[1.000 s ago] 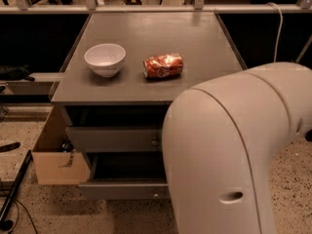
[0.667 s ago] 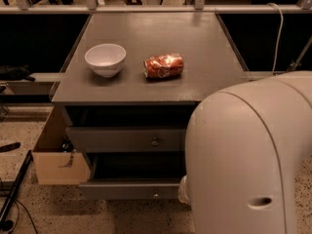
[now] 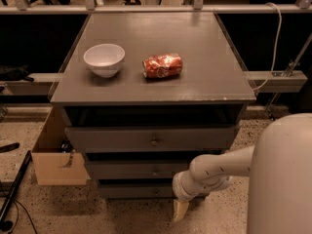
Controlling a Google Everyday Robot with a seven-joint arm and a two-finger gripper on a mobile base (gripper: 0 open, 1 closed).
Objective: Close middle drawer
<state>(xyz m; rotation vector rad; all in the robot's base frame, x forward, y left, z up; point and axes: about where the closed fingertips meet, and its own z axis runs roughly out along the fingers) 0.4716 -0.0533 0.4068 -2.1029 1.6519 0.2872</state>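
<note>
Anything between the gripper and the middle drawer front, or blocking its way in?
Nothing visible does. The gripper hangs low in front of the lowest drawer, below the middle drawer, with nothing between them. The bowl and can sit on top, out of the way. The drawer's inside is hidden.

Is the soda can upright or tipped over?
Tipped: the can lies lengthwise beside the bowl. The gripper hangs low before the cabinet.

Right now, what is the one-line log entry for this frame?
gripper: low at cabinet base, right of centre, below middle drawer | drawer contact: cannot tell | cabinet top: bowl, can
</note>
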